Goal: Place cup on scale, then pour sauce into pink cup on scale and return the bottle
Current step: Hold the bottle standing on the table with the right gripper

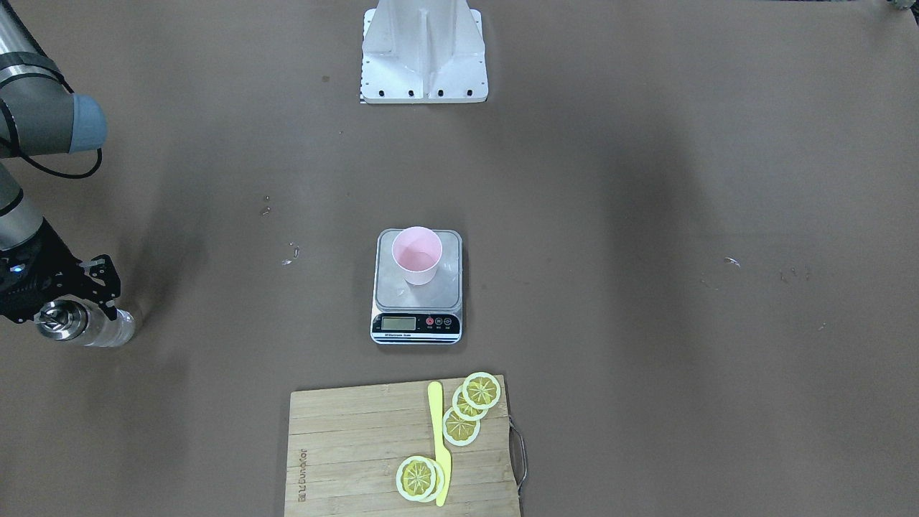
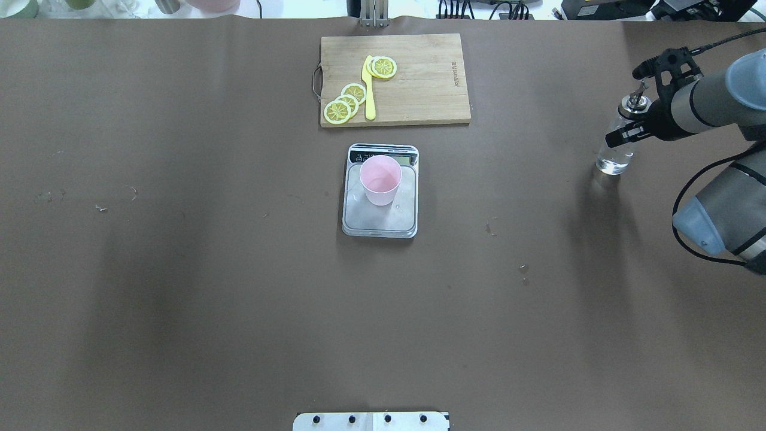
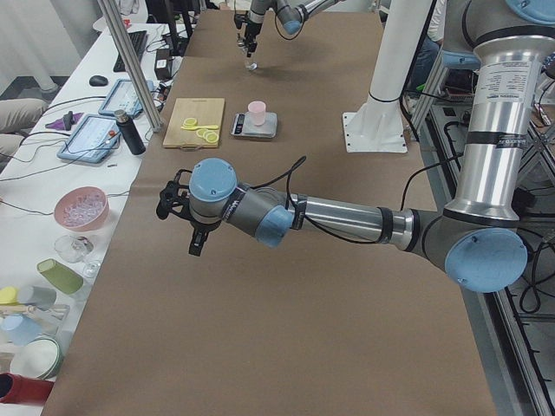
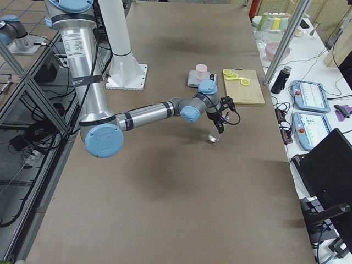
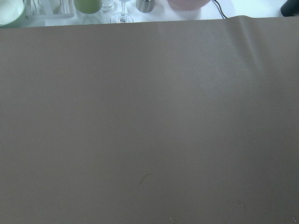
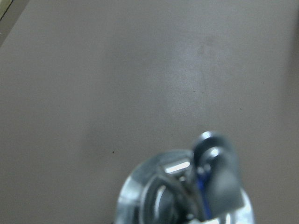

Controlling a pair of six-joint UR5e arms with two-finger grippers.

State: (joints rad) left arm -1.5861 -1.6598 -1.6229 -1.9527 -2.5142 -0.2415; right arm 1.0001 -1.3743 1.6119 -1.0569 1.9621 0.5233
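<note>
**Right gripper's on the bottle, cup's parked on the scale**

Front-facing view: the cup [image 1: 416, 253] stands upright on the scale [image 1: 391, 294], mid-table. The bottle [image 1: 109, 330] is well apart from it, near the table's [image 1: 646, 215] left edge. The right gripper [image 1: 103, 296] looks to have its 2 fingers pinched onto the glass just under the metal cap [image 1: 61, 319].

Overhead: bottle upright, clear sauce [image 2: 611, 163] sitting low in it, base at or barely off the table, can't tell which. A cutting board [image 2: 419, 90] lies at the far edge behind the scale.

Left side view: the left gripper [image 3: 194, 243] hangs over bare table with nothing near it. It's fully open.

Right side view: nothing new, bottle under the near arm's wrist.

Left wrist cam: just table. Right wrist cam: only the blurry cap.

Can't tell if this is lift-off or set-down. If pouring: keep it upright on the way over, bring the spout just past the rim, tip slowly, and don't bump that light cup. If returning: base flat before letting go.
</note>
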